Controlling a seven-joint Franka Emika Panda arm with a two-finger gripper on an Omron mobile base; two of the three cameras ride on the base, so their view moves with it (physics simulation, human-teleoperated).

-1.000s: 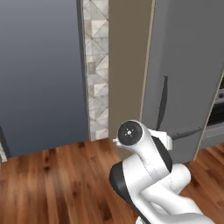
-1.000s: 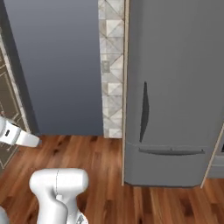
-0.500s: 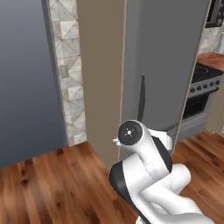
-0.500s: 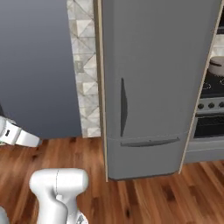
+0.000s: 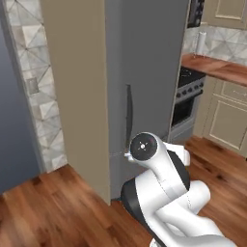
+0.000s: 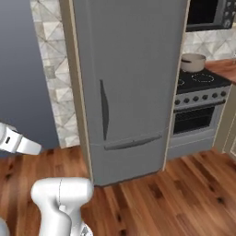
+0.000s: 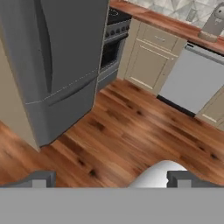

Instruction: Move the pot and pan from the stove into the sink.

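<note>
Swinging right with the base, both views now reach the stove (image 6: 199,85) beside the fridge (image 6: 129,83), pot (image 6: 192,62) on it; gripper (image 7: 111,179) gapes empty.

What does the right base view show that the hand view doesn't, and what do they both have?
Right base view alone: the pot sitting on the stove cooktop, with the microwave above it. Hand view alone: the open gripper above the wood floor, a white dishwasher and beige cabinet doors. Both share the grey fridge and the stove's front.
</note>
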